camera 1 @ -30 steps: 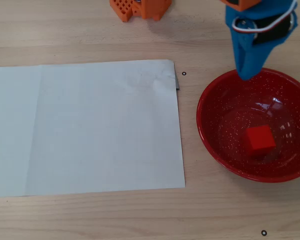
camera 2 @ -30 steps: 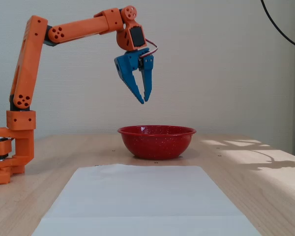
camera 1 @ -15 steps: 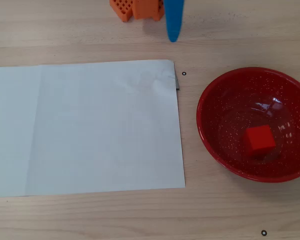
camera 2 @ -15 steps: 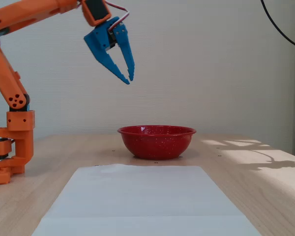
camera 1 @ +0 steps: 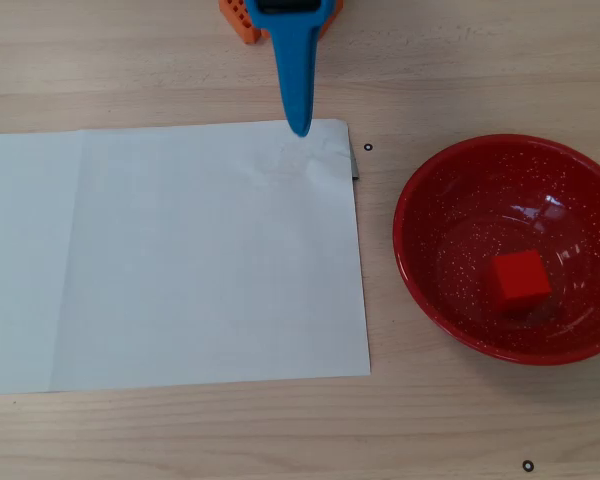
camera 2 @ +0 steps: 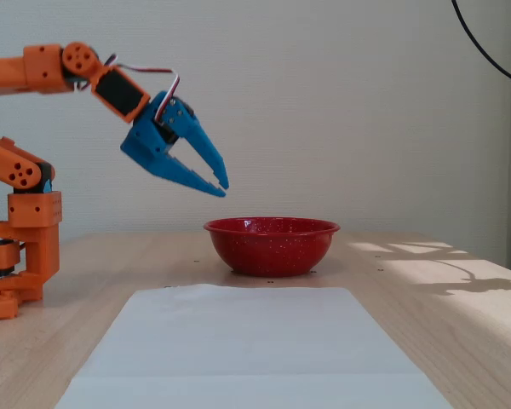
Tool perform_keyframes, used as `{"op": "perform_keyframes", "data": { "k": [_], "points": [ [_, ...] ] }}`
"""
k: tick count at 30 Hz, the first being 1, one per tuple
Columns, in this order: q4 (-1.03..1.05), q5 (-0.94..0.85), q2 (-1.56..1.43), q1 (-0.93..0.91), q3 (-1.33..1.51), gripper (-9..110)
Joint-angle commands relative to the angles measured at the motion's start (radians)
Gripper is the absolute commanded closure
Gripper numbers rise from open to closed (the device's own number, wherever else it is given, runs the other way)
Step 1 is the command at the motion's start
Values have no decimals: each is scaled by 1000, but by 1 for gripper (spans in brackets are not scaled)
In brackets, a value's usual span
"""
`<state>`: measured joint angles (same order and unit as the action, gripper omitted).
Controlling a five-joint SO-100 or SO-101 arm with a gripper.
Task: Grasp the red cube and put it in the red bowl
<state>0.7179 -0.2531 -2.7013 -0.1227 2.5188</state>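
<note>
Your gripper (camera 2: 219, 185) hangs empty in the air, its blue fingers slightly parted at the tips with nothing between them. The red cube (camera 1: 519, 281) lies well off to the right of the gripper in the overhead view, resting inside the red bowl (camera 1: 420, 190), so the placing looks done and the arm has no reason to stand over the bowl. Below the fingertips lies the white paper sheet (camera 1: 180, 260). From the fixed view you cannot see the cube: the bowl's wall hides it. Overhead, the arm is cut off at the top edge.
</note>
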Motion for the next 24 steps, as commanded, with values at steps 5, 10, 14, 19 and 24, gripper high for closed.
{"op": "perform_keyframes", "data": {
  "k": [5,10,14,19,24],
  "points": [
    [-304,6,-172,26,207,101],
    [-388,15,-291,35,396,101],
    [-413,38,-394,54,538,101],
    [-288,44,-508,64,621,101],
    [-48,8,-592,49,621,101]
  ]
}}
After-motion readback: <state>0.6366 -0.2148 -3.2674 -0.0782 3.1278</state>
